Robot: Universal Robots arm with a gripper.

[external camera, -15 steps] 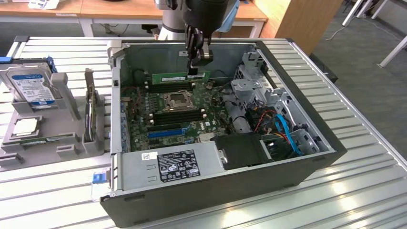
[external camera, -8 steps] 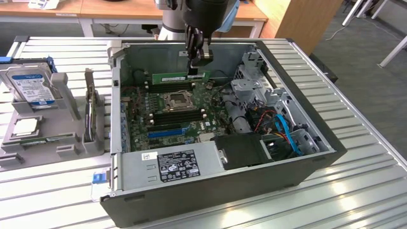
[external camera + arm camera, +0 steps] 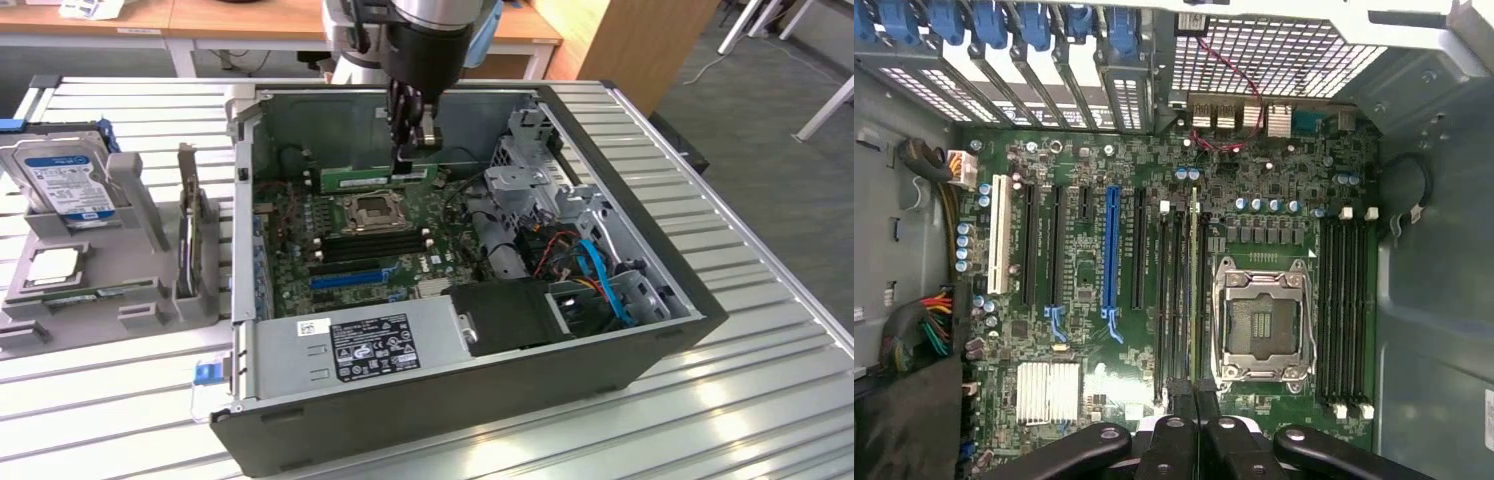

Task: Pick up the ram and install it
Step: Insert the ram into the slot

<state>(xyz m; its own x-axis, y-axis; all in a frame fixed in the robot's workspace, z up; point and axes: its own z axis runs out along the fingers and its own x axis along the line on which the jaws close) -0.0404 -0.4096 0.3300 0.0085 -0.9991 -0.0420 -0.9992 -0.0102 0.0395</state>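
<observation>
The ram (image 3: pixel 378 178) is a long green stick held on edge inside the open computer case (image 3: pixel 667 330), above the motherboard (image 3: pixel 307 235). My gripper (image 3: pixel 414 152) reaches down from above and is shut on the stick's top edge near one end. In the wrist view the ram (image 3: pixel 1194 290) shows edge-on as a thin line running along the black slots (image 3: pixel 1172 300) beside the processor socket (image 3: pixel 1262 320), with the gripper (image 3: pixel 1194 402) closed over it. I cannot tell whether the stick touches a slot.
A second bank of black slots (image 3: pixel 1346 310) lies on the socket's other side. A silver hard drive (image 3: pixel 60 185) and a square processor chip (image 3: pixel 51 265) rest in a grey holder at the exterior view's left. The power supply (image 3: pixel 360 345), drive cage (image 3: pixel 534 190) and blue cables (image 3: pixel 607 285) crowd the case.
</observation>
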